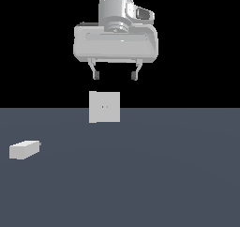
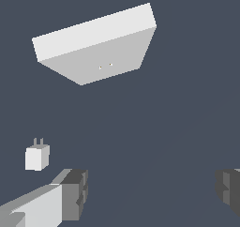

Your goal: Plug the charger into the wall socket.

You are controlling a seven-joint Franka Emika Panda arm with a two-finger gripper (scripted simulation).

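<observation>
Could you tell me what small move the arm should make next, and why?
Probably shift the open gripper toward the exterior view's left and down over the charger: it hangs empty above the wall socket, while the charger lies apart on the floor.

The wall socket (image 1: 104, 107) stands upright at centre of the exterior view, on the floor (image 1: 154, 174). The charger (image 1: 24, 149) lies at the lower left of frame – well apart from the socket. The gripper (image 1: 116, 74) hangs in the upper centre, approx. above the socket, touching nothing.
</observation>
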